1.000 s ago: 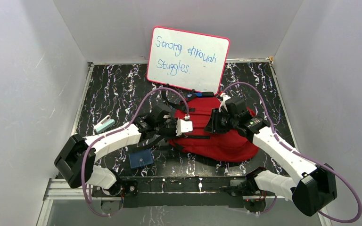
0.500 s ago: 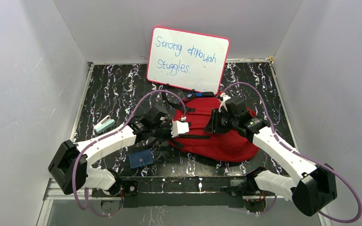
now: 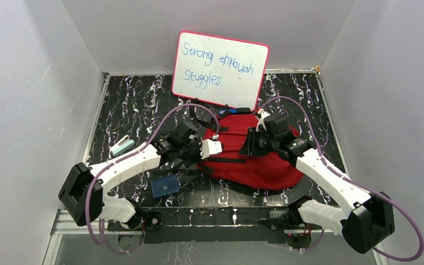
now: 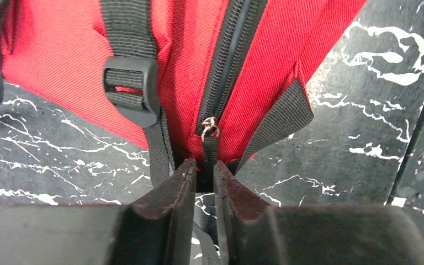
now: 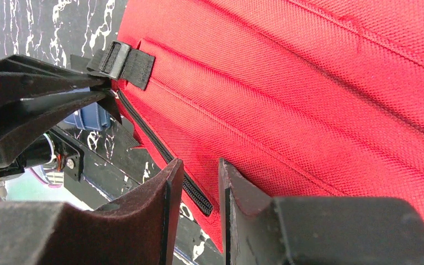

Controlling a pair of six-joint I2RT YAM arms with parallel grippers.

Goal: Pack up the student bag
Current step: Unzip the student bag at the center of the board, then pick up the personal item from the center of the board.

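The student bag [image 3: 259, 165] is lying mid-table. Its zipper pull [image 4: 210, 146] is being straddled by the nearer left gripper [image 4: 203, 164], jaws nearly closed, pinch not discernible. The zipper [image 4: 234, 49] is running toward 12 o'clock from it. The right gripper [image 5: 196, 165], half-open, is being held at red fabric, hold unclear.

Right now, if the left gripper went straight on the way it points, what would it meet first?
The black zipper pull, which lies between the jaws of the left gripper. Right behind it is the zipper end of the red student bag.
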